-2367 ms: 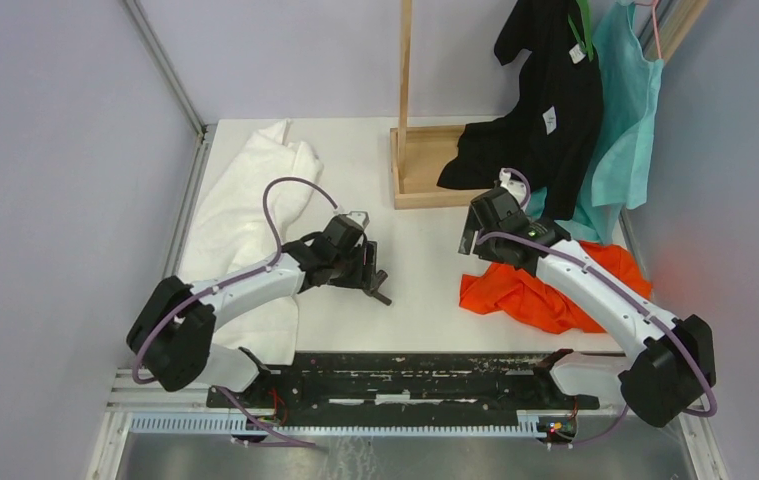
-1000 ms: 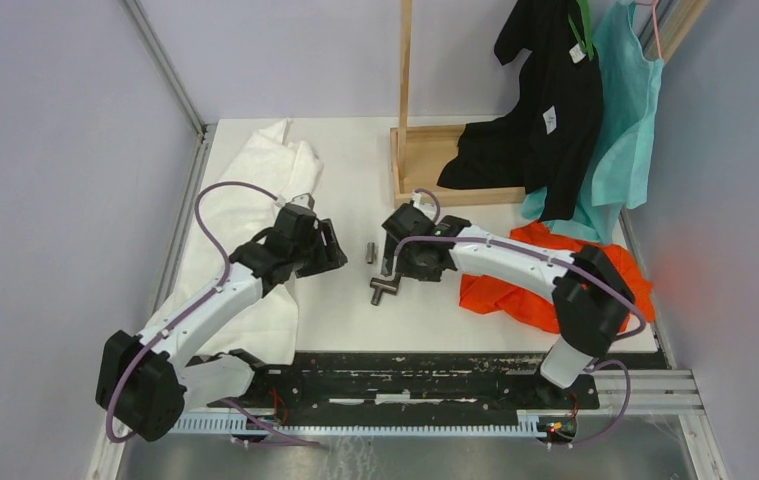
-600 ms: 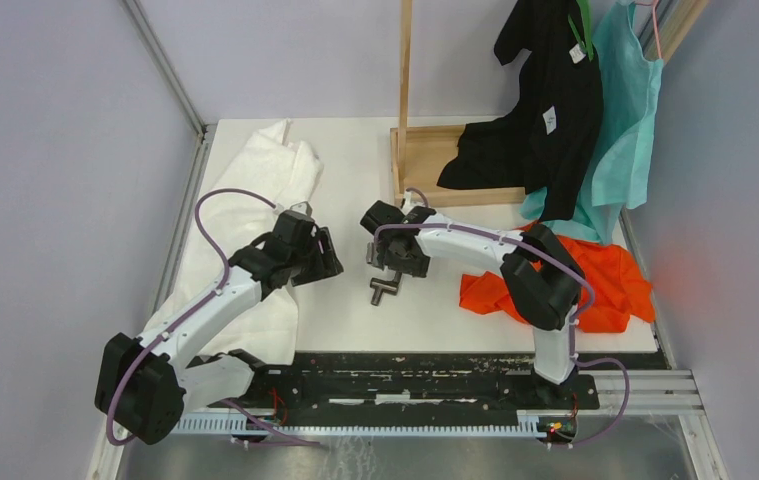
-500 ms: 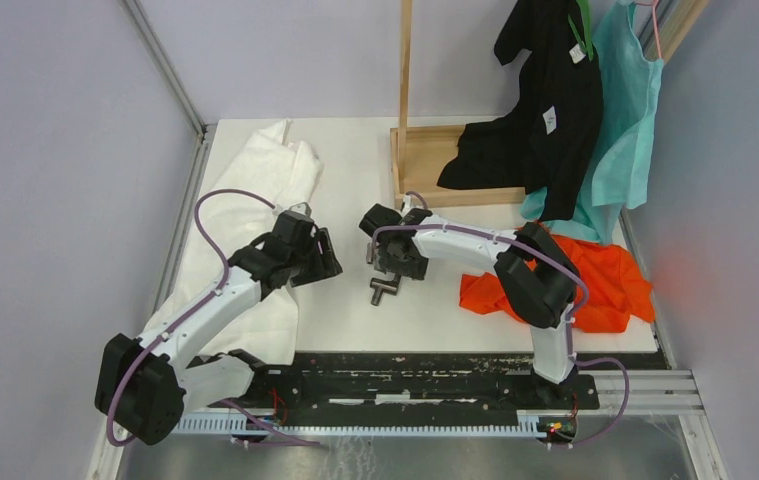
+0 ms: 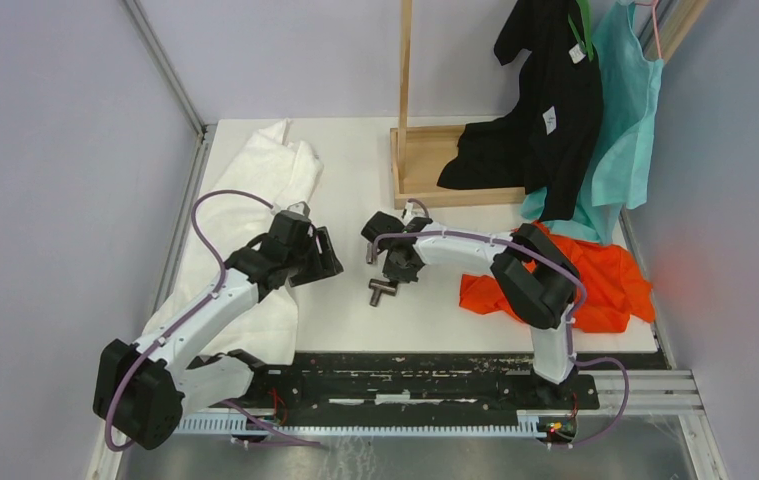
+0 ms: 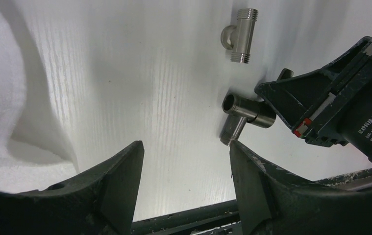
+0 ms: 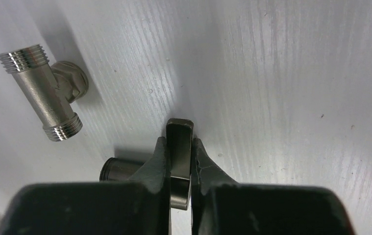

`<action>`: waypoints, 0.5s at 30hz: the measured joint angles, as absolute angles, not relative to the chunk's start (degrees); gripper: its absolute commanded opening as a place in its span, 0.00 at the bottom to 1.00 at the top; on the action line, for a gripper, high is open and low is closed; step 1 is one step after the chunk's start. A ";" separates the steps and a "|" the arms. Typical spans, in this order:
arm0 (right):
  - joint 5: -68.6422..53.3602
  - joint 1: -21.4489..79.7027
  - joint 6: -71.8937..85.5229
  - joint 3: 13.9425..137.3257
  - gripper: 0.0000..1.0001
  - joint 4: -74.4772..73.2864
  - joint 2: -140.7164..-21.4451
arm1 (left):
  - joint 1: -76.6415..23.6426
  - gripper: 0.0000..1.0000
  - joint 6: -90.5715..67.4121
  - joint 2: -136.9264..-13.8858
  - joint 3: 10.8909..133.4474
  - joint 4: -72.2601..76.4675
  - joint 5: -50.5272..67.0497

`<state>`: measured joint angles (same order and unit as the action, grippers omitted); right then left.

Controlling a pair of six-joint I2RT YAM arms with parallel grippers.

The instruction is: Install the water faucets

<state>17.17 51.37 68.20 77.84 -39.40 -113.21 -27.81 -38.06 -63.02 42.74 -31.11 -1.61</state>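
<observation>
Right gripper [image 7: 180, 149] has closed onto larger faucet [image 6: 246, 108] handle, arm reaching left; left gripper [image 6: 186, 152] spread, hovering.

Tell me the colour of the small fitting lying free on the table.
Silvery metal fitting, clearest in right wrist view.

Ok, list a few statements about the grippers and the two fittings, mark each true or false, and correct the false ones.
1. The right gripper is closed on the larger fitting. True.
2. The left gripper holds the shorter fitting. False: the left gripper is open and empty, and the shorter fitting lies on the table.
3. The two fittings are screwed together. False: they are apart, with bare table between them.
4. An orange cloth lies on the right side of the table. True.
</observation>
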 measured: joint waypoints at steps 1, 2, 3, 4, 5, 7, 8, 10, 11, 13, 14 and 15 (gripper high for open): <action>16.95 51.33 68.36 76.90 0.00 -38.54 -112.57 | -27.81 0.75 -38.06 -62.85 42.72 -30.98 -1.10; 16.88 51.33 68.34 76.25 0.00 -38.04 -112.12 | -27.81 0.76 -38.06 -62.78 42.72 -30.79 -0.64; 16.75 51.33 68.34 75.57 0.00 -37.69 -111.61 | -27.81 0.78 -37.98 -62.70 42.72 -30.33 0.36; 16.64 51.16 68.20 74.48 0.00 -37.30 -110.80 | -27.81 0.80 -37.69 -62.63 42.72 -29.69 1.56; 16.58 50.96 68.12 73.45 0.00 -37.23 -109.93 | -27.79 0.80 -37.50 -62.61 42.70 -29.04 2.61; 16.38 50.57 68.10 70.26 0.00 -36.71 -107.13 | -27.73 0.81 -37.19 -62.57 42.30 -26.61 6.24; 16.16 50.09 68.10 68.25 0.00 -36.73 -104.97 | -27.70 0.81 -37.04 -62.50 41.87 -25.10 8.25; 15.18 48.18 68.27 63.70 0.00 -36.64 -99.11 | -27.73 0.81 -37.06 -62.15 40.32 -21.12 12.51; 14.76 46.89 68.40 61.84 0.00 -36.62 -96.16 | -27.75 0.81 -37.12 -61.84 39.35 -19.16 14.28; 13.67 43.51 69.21 57.93 0.00 -35.75 -89.25 | -27.83 0.81 -38.13 -60.93 36.73 -13.87 18.48; 13.13 41.76 69.76 56.12 0.00 -34.98 -85.91 | -27.97 0.81 -38.83 -60.45 35.24 -10.81 20.36; 12.58 39.92 70.50 54.26 0.00 -34.06 -82.50 | -28.21 0.82 -39.88 -59.99 33.71 -7.42 21.96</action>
